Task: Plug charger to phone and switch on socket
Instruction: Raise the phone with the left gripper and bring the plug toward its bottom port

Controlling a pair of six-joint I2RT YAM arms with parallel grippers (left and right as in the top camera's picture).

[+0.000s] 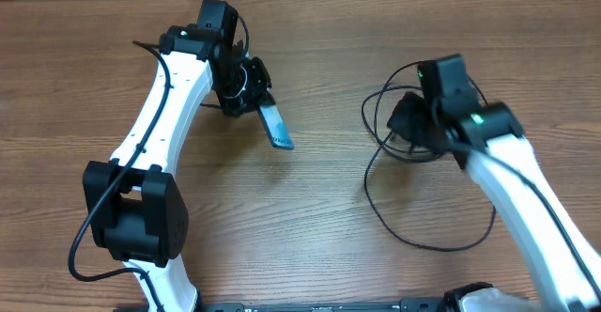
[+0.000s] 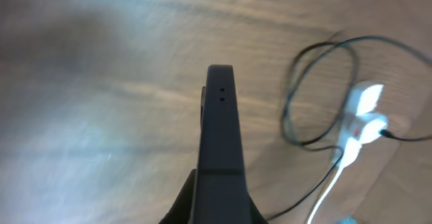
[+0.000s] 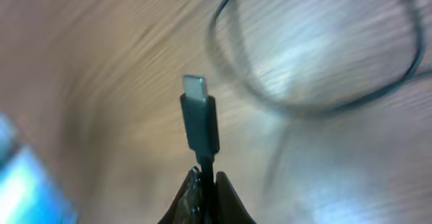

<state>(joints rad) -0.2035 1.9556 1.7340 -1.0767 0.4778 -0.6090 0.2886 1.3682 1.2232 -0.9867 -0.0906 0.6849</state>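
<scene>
- The charger [image 1: 367, 185] lies in loose black loops on the wooden table [image 1: 310, 256], right of centre. Its connector tip [image 3: 199, 116] is lifted off the wood and stands upright out of my right gripper [image 3: 204, 193].
- That right gripper is pinched tight on the cable just behind the tip. I judge this leaves the metal end bare for pushing in.
- The phone [image 1: 275, 126] hangs in the air left of centre, well apart from the tip. It is tilted, with its free end pointing toward the right arm.
- My left gripper [image 1: 252, 94] is clamped on the phone's other end. Its wrist view shows a narrow edge facing outward, with no port in sight.
- The socket [image 2: 364, 119], as I take the blurred white block with a white cord to be, rests on the table beside the loops. I cannot tell its switch position.
</scene>
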